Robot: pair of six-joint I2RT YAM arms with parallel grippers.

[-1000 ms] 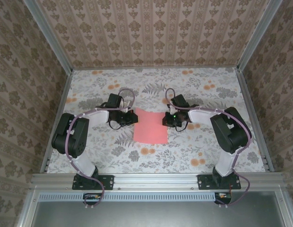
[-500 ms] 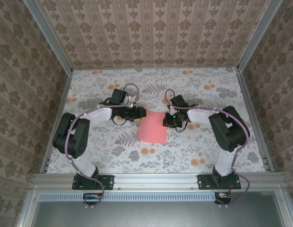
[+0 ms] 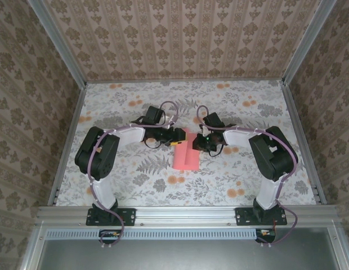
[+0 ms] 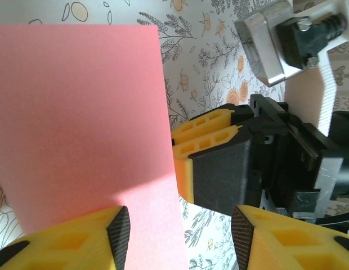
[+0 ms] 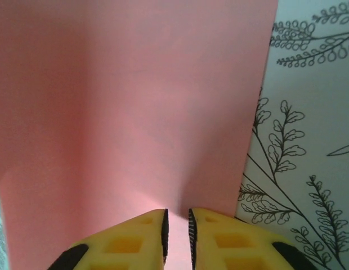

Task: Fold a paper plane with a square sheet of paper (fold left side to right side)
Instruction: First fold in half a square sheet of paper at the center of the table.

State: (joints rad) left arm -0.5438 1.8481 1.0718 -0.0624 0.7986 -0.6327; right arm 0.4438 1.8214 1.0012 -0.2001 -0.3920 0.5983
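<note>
The floral-patterned bench (image 3: 247, 174) carries the square sheet of paper (image 3: 186, 158) at its middle, between the two arms. From above the salmon-pink sheet looks narrow and stepped. Its left part seems to be lifted over towards the right rather than pressed flat, so I judge the fold only part made.

The left pincer (image 3: 177, 138) sits at the sheet's upper left edge with its jaws standing wide. In its wrist view the pink flap rests against one yellow finger (image 4: 67, 244) and is clamped by nothing. The right pincer (image 3: 198, 144) sits at the upper right edge, narrow, with a slim slit between its pads (image 5: 165, 225) and pink paper beyond the slit. It does not look clamped on the sheet.

The paper is thin, very light and limp. It will probably buckle, slide on the cloth and spring back from an unpressed fold. It is best taken by a pinch at an edge or corner, with the far side held down and the crease then pressed flat.
</note>
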